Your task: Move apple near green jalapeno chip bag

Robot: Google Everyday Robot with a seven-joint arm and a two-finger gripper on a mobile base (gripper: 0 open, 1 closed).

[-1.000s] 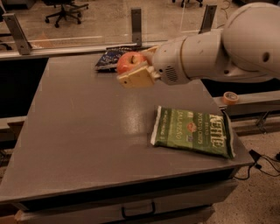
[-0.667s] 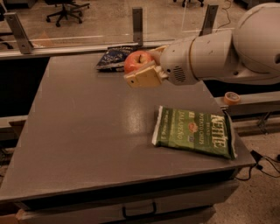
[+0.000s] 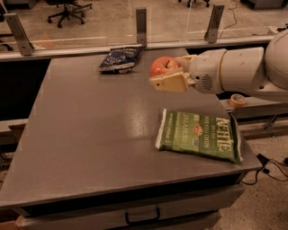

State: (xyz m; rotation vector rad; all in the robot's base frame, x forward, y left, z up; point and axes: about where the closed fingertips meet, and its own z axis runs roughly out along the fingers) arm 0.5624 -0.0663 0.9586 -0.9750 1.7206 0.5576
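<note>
Pincer reached in from the right edge on a bulky white arm, clenched on the apple. One beige finger sat across the near underside of the fruit; the other showed only partly behind it. Apple was red-orange with a yellowish patch, stem up, held off the grey tabletop, not touching it. The green jalapeno chip bag lay flat near the right front corner of the tabletop, white "Kettle" lettering toward its right end, long side roughly along the front edge, slightly skewed. Apple hung beyond the bag's far-left end, near but apart from it, gap visible between them. A dark blue chip bag lay crumpled at the far edge, left of the apple, well apart from the green bag. Off the tabletop to the right, a tape roll rested on a lower ledge under the arm. Drawer handle visible in the front panel. Glass barrier with metal posts behind, office chair past it.
</note>
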